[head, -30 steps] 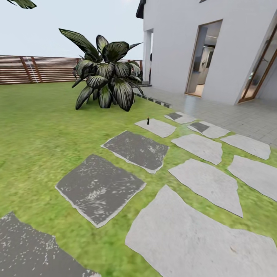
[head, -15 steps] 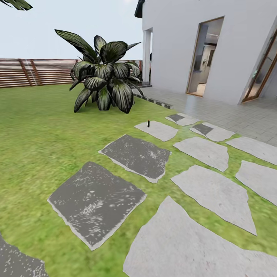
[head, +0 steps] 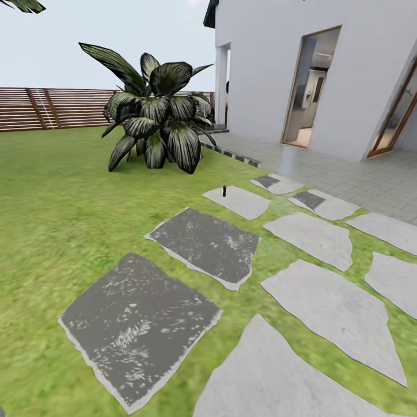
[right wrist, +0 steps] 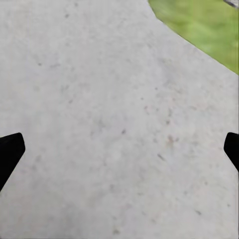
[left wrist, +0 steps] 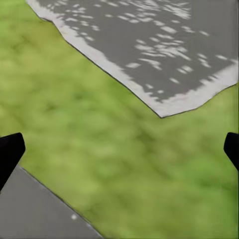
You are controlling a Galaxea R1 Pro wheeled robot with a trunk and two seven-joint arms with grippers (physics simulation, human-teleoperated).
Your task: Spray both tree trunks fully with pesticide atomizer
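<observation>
Both claws spread wide, nothing in them.
Left claw over grass, right claw over pale stone; little bottle far ahead.

The left gripper has plain matte black fingertips, bluntly pointed. The right gripper has the same black fingertips, unmarked.

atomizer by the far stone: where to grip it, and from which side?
Probably around the body of the atomizer, coming in level from this side: it stands upright, thin and dark, at the far-left edge of a pale stepping stone, with grass behind. It is too small to make out its nozzle.
</observation>
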